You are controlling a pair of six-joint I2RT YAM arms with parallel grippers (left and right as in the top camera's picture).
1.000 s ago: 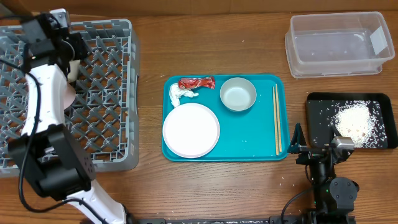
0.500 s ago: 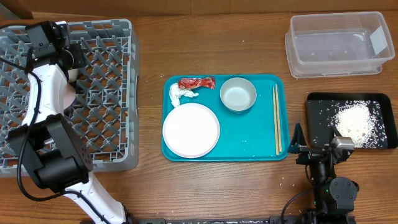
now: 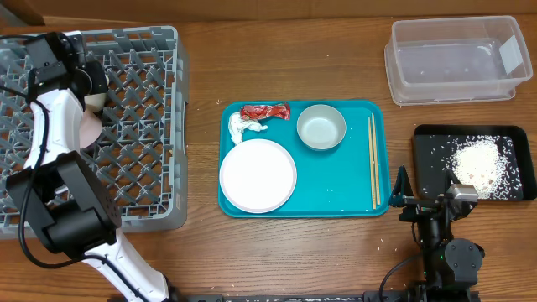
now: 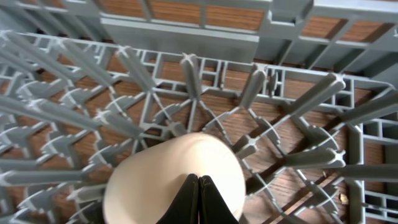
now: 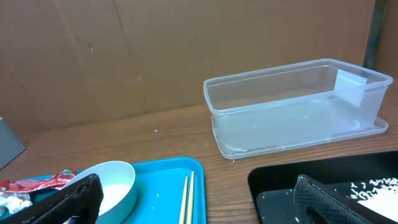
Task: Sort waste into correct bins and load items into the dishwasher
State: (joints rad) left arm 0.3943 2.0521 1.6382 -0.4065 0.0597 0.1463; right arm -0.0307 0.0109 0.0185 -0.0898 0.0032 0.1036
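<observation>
Left end effector just over white cup

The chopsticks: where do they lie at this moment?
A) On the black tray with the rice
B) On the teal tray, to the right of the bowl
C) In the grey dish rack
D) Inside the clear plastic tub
B: in the overhead view the chopsticks lie along the right side of the teal tray, to the right of the bowl.

White left arm, black joints, black cables
</observation>
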